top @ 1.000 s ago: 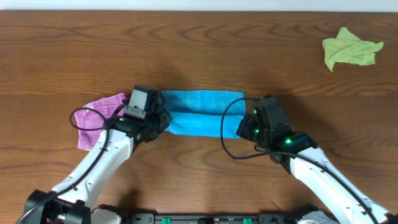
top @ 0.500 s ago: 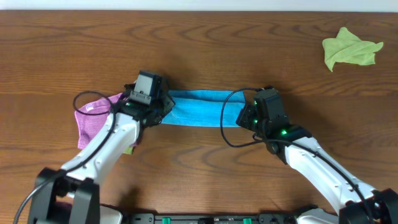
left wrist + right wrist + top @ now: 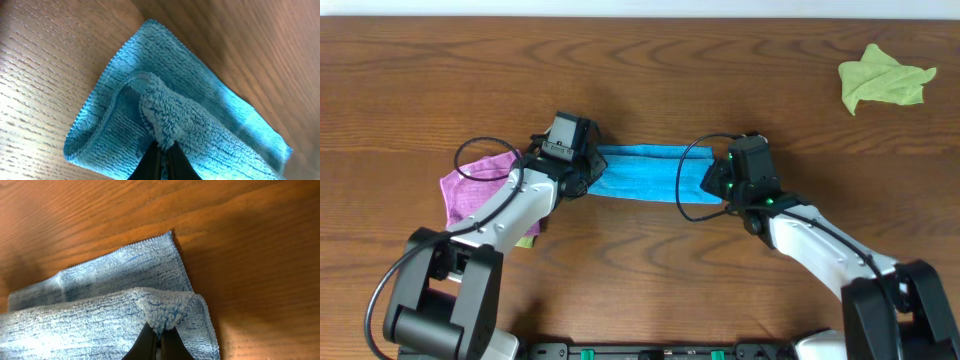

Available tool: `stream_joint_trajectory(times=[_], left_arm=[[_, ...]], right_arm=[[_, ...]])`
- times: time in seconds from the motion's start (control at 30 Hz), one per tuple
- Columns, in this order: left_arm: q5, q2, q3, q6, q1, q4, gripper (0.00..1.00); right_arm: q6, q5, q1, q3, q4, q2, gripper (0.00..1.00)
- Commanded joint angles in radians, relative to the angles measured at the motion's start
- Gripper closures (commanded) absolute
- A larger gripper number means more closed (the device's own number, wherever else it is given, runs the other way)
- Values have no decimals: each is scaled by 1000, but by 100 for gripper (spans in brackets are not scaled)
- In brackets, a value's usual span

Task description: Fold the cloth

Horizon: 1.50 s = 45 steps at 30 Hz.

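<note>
Dark wood-grain desk (image 3: 640, 70), matte, grain running left to right. Sky-blue cloth (image 3: 640, 172) at mid-desk, a narrow band stretched between the two arms. Left gripper (image 3: 162, 149) pinched tight on a tuft at the cloth's left corner. Right gripper (image 3: 160, 332) nipped the same way on the right corner. Both wrist views show the held layer doubled over a lower layer, with a rounded loop where it turns over. A strip of the lower layer lies uncovered toward the far edge.

Judgement: first half-fold mostly over but not laid down. Corners not yet matched to the far hem, neither one let go. Left to do: set down, release, perhaps a second fold.

Material: microfibre with a ribbed knit face, fluffy pile at the pinch, stitched hem. Limp, drapes softly. Purple cloth (image 3: 470, 190) lies under the left arm toward the left edge. Yellow-green cloth (image 3: 885, 78) sits crumpled near the far right corner.
</note>
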Motion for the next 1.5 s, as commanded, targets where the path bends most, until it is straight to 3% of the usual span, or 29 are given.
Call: stream_joint_trajectory(times=[0.0, 0.7, 0.77, 0.83, 0.87, 0.97, 1.07, 1.1, 1.47], left_arm=[[-107, 8, 19, 14, 13, -5, 94], [-215, 8, 20, 15, 13, 18, 93], [-215, 8, 20, 15, 13, 28, 83], [-214, 8, 20, 23, 13, 39, 63], [-214, 8, 20, 23, 13, 39, 56], [-214, 8, 20, 31, 13, 37, 33], [-205, 3, 20, 47, 13, 35, 25], [-203, -2, 20, 50, 13, 34, 25], [-177, -148, 69, 128, 13, -66, 21]], right_arm=[[-22, 79, -29, 26, 16, 35, 99], [-108, 109, -31, 114, 37, 158, 99], [-112, 109, -31, 114, 37, 158, 99], [-115, 109, -31, 114, 37, 158, 98], [-115, 109, -31, 114, 37, 158, 94], [-116, 109, -31, 115, 38, 158, 57], [-115, 95, -31, 119, 37, 153, 6], [-116, 88, -31, 121, 37, 150, 1], [-114, 56, -29, 151, -65, -50, 1]])
